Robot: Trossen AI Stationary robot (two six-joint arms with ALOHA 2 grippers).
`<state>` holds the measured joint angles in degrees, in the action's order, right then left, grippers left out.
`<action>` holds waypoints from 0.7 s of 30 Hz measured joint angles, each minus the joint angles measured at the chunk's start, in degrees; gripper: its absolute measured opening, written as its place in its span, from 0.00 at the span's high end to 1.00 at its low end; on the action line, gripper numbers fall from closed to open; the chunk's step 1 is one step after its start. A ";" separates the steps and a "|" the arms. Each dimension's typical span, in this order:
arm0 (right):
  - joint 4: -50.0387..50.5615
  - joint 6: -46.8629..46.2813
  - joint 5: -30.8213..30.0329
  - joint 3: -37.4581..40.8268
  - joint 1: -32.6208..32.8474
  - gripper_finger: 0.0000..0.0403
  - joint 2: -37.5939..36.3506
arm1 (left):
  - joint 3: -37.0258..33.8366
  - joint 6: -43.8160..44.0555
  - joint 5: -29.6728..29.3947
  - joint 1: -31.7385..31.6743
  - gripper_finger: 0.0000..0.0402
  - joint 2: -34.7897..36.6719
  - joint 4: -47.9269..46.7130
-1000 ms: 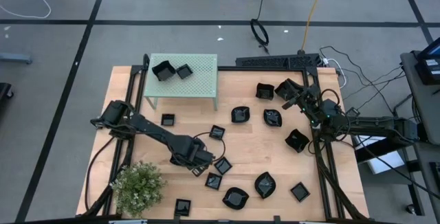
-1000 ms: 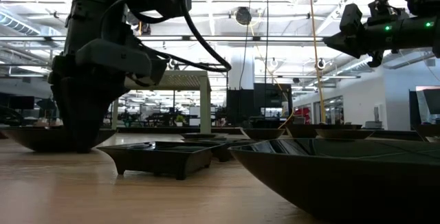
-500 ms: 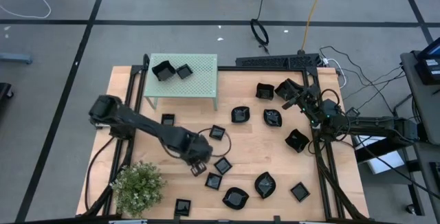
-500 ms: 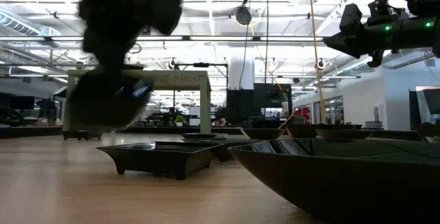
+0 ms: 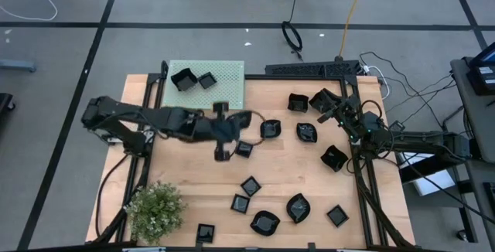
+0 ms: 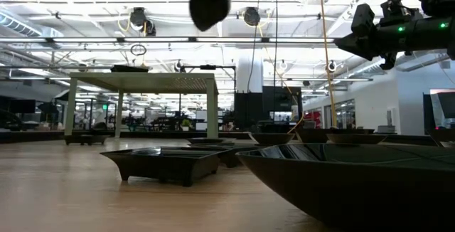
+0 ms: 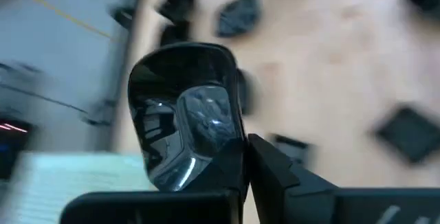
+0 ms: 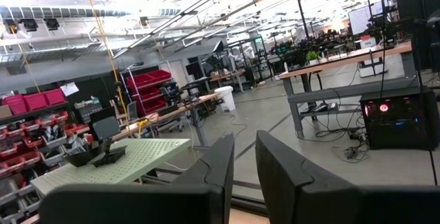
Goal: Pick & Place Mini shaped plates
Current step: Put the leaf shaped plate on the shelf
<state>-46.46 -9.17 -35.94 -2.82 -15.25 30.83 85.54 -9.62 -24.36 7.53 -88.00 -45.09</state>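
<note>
My left gripper [image 5: 234,125] is shut on a glossy black dish with rounded corners [image 7: 185,114], high above the table's middle, just right of the pale green stand [image 5: 232,90]. In the low view they show as a dark shape [image 6: 210,1] at the top. Two black dishes [image 5: 193,79] rest on the stand's top. Several more dishes lie flat on the table, among them a leaf-shaped one [image 5: 307,132] and a square one [image 5: 250,185]. My right gripper [image 5: 329,110] waits in the air at the far right, its fingers [image 8: 227,162] a narrow gap apart and empty. My left gripper pinches the dish by one edge [image 7: 210,165] between its two fingers. The fingers slant down toward the table's right. The dish stands up past the fingertips on its edge, lifted clear of the table.
A potted plant [image 5: 157,209] stands at the near left corner. Dishes cluster at the near middle [image 5: 264,222] and far right [image 5: 297,101]. One large dish [image 6: 355,182] sits close before the low camera. Bare wood lies between the stand and the plant.
My left gripper has risen from the table's near middle with the dish and swung toward the far edge, near the stand's right end. The dish, on the wood a second ago, is now lifted clear.
</note>
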 joint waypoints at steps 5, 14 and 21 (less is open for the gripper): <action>0.00 0.00 0.00 0.01 0.01 0.87 0.00 | 0.07 -14.77 -2.27 -9.43 0.97 -0.97 2.16; 0.00 0.00 0.00 0.01 0.01 0.87 0.00 | 0.12 -31.15 5.23 -24.40 0.94 -5.37 5.44; 0.06 0.00 0.02 0.00 0.01 0.87 0.00 | 0.04 -41.05 6.92 -28.87 0.98 -9.10 4.64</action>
<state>-46.39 -9.17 -35.92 -2.82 -15.25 30.83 85.58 -50.67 -17.44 -21.34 -97.11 -40.45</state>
